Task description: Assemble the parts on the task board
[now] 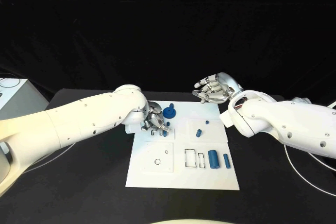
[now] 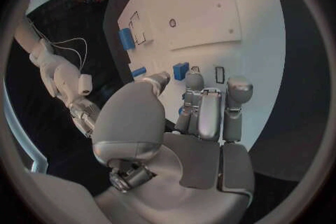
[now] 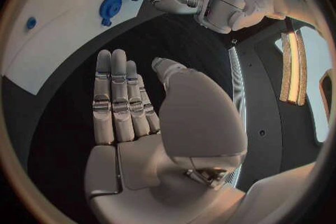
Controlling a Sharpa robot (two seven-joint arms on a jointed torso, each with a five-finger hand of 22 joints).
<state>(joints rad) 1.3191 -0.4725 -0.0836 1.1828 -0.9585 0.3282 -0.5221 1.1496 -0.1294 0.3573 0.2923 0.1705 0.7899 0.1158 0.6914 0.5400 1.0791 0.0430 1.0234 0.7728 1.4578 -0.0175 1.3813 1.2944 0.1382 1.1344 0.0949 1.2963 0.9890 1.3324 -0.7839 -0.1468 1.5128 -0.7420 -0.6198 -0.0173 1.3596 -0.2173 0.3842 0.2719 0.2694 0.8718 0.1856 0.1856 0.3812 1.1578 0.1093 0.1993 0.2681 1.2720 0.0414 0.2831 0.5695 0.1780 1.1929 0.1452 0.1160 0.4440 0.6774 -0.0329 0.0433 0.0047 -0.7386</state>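
**Left hand working at the board's far-left corner**

The left hand [image 1: 155, 121] hovered low over the task board [image 1: 183, 178], fingers curled near a small blue part [image 2: 181, 70], probably to grasp it; whether it gripped anything could not be told. The right hand [image 1: 213, 88] waited partly open and empty beyond the far edge. Two blue cylinders [image 1: 219, 160] lay side by side near the right edge, and one blue gear [image 1: 170, 111] sat at the far edge.

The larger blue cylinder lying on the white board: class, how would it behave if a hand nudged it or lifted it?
The larger blue cylinder lies on its side on the flat task board, so a sideways nudge would probably roll it. It looks rigid, likely keeping its shape. Its smooth round surface may slip from a light pinch.
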